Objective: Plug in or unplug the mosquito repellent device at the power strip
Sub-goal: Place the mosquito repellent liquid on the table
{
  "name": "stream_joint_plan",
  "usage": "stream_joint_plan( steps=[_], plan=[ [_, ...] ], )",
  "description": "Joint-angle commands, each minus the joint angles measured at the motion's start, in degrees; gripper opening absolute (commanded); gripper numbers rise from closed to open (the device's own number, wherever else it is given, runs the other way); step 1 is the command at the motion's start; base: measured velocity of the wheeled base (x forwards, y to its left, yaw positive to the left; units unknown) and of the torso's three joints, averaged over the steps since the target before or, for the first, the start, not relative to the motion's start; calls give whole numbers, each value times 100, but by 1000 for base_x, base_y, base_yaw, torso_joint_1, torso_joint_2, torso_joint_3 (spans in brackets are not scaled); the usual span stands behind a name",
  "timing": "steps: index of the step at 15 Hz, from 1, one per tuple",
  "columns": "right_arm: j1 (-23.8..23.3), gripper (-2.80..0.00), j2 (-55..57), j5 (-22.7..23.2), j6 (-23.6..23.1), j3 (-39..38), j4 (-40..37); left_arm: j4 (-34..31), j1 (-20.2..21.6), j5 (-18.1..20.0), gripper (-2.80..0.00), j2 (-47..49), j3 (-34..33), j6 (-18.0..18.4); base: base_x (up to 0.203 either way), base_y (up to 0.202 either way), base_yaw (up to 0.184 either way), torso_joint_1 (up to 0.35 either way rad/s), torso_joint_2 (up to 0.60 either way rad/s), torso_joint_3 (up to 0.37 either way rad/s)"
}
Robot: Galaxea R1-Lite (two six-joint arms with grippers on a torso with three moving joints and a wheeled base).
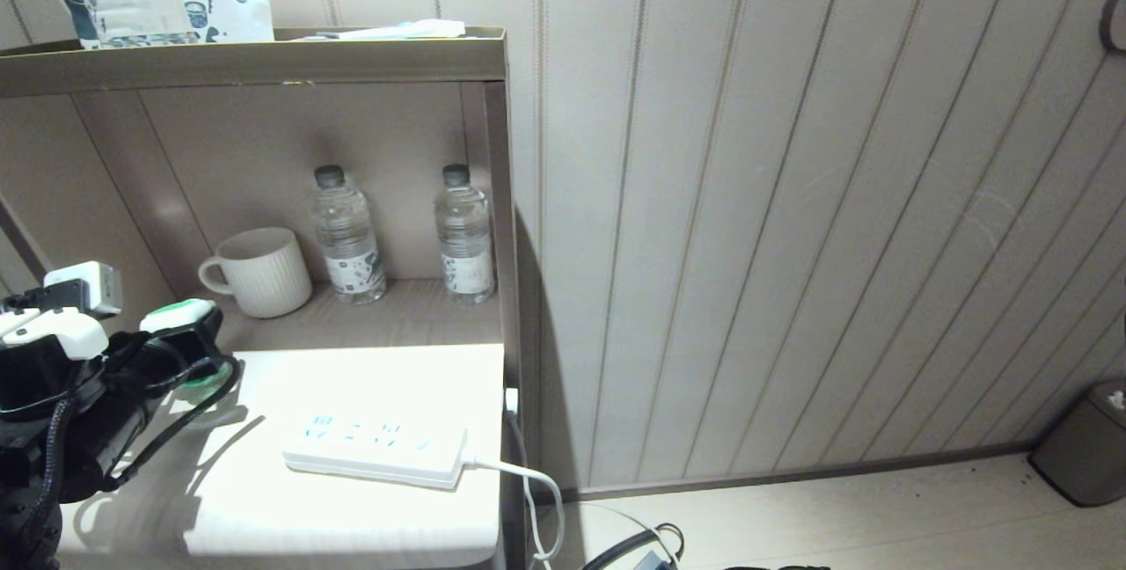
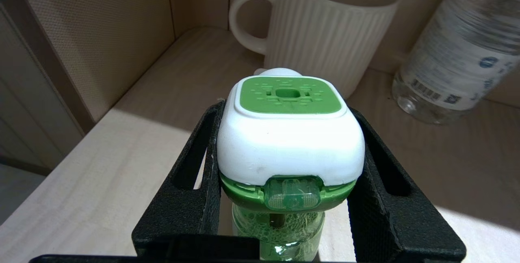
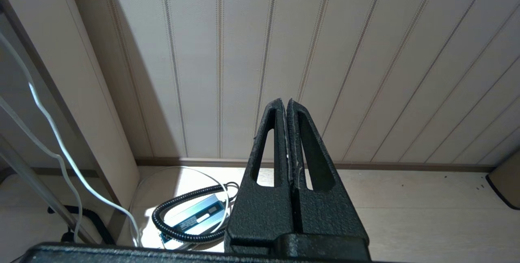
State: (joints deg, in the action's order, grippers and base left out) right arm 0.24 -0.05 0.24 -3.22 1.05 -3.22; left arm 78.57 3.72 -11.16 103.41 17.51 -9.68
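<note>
Right now your left gripper (image 2: 290, 149) is clamped on the mosquito repellent device (image 2: 289, 133), a green liquid bottle with a white rounded-square cap, held upright at the shelf's left edge, near the ribbed white mug (image 1: 260, 271) and well apart from the long white power strip (image 1: 376, 449). Your right gripper (image 3: 287, 108) hangs closed and empty by the panelled wall.

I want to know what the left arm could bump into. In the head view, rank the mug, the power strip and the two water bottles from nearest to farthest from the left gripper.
From the left gripper, which holds the mosquito repellent device:
1. Mug, just behind it on the shelf.
2. Power strip and left water bottle: too close to call.
3. Right water bottle, by the shelf's right wall.
</note>
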Motion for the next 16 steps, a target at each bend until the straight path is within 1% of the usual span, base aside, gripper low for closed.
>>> stream_joint_plan(
  steps=[1,5,10,14,16],
  plan=[
    [2,-280,5,2,-3,1,-3,49,22,-37,-280,240,82,-7,0,0,0,0,0,0],
    [2,-280,5,2,-3,1,-3,79,15,-130,-280,447,225,-2,0,0,0,0,0,0],
    [2,-280,5,2,-3,1,-3,88,7,-272,-280,548,218,1,0,0,0,0,0,0],
    [2,-280,5,2,-3,1,-3,88,-108,-316,-280,540,174,19,0,0,0,0,0,0],
    [2,-280,5,2,-3,1,-3,88,-143,-464,-280,503,183,63,0,0,0,0,0,0]
  ],
)
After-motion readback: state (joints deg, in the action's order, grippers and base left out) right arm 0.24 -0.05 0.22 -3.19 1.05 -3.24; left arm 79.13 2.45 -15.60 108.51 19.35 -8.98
